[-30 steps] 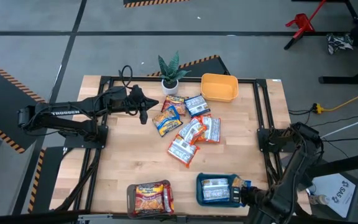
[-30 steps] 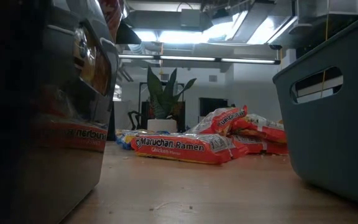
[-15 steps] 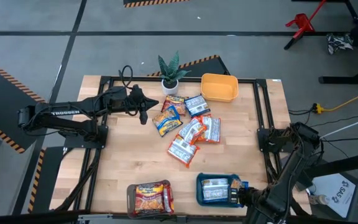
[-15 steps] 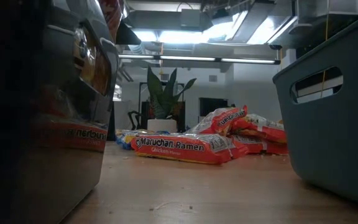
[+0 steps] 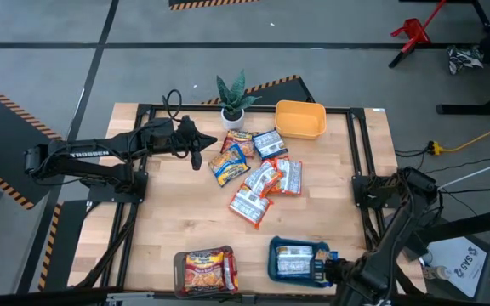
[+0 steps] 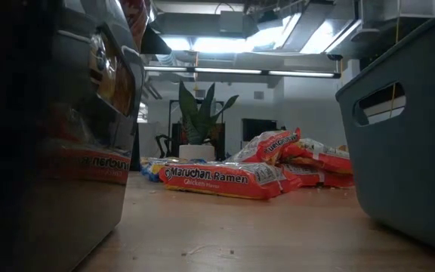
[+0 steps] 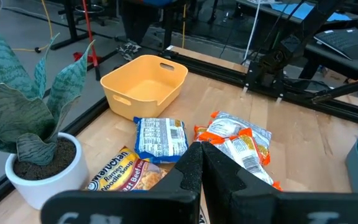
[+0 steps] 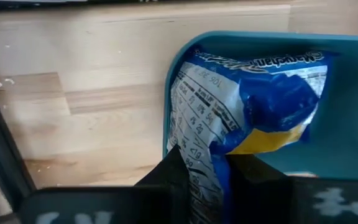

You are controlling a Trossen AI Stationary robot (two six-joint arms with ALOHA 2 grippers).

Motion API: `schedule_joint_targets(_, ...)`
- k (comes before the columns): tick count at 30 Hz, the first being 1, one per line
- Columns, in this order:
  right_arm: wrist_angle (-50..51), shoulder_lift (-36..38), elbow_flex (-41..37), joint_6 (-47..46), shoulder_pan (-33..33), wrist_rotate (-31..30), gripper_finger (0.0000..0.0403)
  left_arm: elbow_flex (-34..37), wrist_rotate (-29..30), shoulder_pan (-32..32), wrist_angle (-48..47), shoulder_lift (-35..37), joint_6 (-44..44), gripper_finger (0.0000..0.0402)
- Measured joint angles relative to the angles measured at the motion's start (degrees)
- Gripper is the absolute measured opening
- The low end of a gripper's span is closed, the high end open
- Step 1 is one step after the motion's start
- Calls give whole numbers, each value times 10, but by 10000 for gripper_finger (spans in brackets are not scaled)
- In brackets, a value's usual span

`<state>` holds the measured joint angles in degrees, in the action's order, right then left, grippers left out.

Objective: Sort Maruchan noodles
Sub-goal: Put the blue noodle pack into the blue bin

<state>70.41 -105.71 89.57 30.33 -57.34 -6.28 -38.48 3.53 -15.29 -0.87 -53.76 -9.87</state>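
The right gripper (image 5: 328, 269) is at the near right of the table (image 5: 168, 223), at the right end of the teal tray (image 5: 275, 253); its fingers (image 8: 173, 171) are clamped on a blue Maruchan packet (image 8: 229, 112) that lies inside that tray, the packet's white nutrition panel facing up; the tray's side wall (image 6: 410, 159) fills the right of the low view; just left of it, on the near edge, the brown tray (image 5: 179, 270) holds an orange-red packet (image 5: 207, 269); the left gripper (image 5: 196, 158) hangs at the far left of the table, just left of the loose pile, its fingers (image 7: 194, 168) pressed together on nothing; the pile of noodle packets (image 5: 258, 174) lies in the middle of the table, overlapping one another, red and orange ones among them and a blue one (image 5: 268, 143) at the far side nearest the yellow tray (image 5: 300, 119); that tray stands at the far edge, right of the potted plant (image 5: 232, 100); in the low view a red chicken packet (image 6: 221, 180) lies flat at the front of the heap, with others propped up behind it
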Motion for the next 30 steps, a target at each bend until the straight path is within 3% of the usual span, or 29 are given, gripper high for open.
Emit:
schedule_joint_targets(7, -14, 0, -12, 0, 0, 0, 40, 0, 0, 0, 0, 0, 0, 0)
schedule_joint_targets(13, -16, -1, -13, -8, 0, 53, 40, 0, 0, 0, 0, 0, 0, 0)
schedule_joint_targets(18, -15, -3, -26, -42, 0, 39, 46, 0, 0, 0, 0, 0, 0, 0)
schedule_joint_targets(30, -14, -3, -28, -108, 32, 49, 155, 0, 0, 0, 0, 0, 0, 0)
